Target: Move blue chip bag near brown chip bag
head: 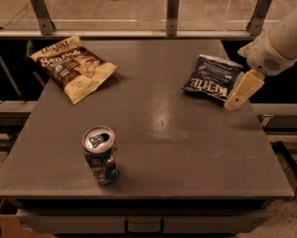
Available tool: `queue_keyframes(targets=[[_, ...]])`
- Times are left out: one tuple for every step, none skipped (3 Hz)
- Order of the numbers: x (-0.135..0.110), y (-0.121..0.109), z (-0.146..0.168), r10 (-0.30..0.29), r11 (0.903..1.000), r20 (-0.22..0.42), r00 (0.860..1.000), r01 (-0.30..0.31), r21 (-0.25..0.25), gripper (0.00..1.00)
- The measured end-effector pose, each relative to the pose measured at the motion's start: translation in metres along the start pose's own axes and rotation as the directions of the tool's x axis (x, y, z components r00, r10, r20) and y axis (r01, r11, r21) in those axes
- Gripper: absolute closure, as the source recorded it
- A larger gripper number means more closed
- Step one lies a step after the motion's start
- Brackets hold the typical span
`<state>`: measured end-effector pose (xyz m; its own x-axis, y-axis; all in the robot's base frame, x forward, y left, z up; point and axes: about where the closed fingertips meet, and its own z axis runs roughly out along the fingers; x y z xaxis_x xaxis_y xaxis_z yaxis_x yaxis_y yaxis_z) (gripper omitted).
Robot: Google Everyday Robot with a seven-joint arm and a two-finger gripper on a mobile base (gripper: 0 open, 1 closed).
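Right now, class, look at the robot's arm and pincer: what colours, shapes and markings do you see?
The arm is a smooth, rounded white casing with a patch of small holes near its end. The pincer, beside the blue chip bag at the right of the table, is pale tan, blocky and tapering. No cables or lettering show.
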<state>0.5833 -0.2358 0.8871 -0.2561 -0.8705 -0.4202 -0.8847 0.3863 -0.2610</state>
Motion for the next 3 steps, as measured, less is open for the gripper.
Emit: queue_keyframes(targets=[[-0.003, -0.022, 0.040, 0.056, 0.9979, 0.058, 0.997, -0.054, -0.035, 0.00], [-0.002, -0.033, 0.069, 0.115, 0.9909, 0.092, 0.989, -0.108, -0.080, 0.24], [0.000, -0.038, 0.079, 0.148, 0.9854, 0.099, 0.984, -0.139, -0.099, 0.47]])
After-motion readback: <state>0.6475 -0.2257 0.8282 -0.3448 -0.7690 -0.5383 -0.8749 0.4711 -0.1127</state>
